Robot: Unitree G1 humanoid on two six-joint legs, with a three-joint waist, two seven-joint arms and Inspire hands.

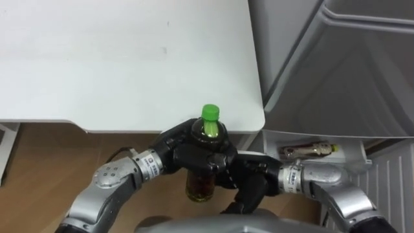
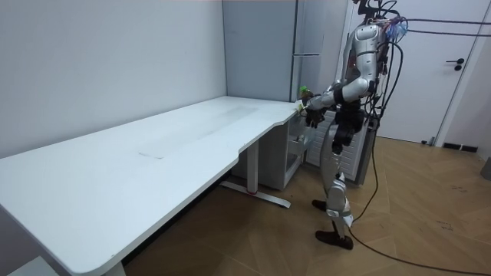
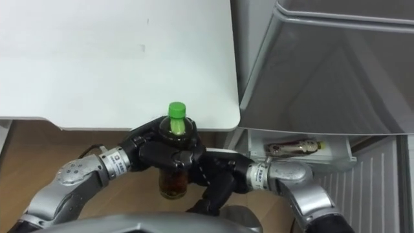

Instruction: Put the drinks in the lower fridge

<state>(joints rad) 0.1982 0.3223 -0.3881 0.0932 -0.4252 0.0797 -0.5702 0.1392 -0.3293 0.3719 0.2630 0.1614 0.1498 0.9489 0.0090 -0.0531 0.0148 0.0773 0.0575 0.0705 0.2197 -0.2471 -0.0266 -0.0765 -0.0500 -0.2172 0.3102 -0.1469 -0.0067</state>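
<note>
Two drink bottles are on show: one green-capped bottle (image 1: 208,133) and one second bottle (image 1: 309,151), which lies in the one door shelf (image 1: 352,155). There is one white worktop (image 1: 116,65), one fridge (image 1: 336,71) and one room door (image 2: 430,77).

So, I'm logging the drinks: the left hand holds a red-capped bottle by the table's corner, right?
No, the cap is green, as the left eye view shows; the left hand does hold the bottle by the table corner.
</note>
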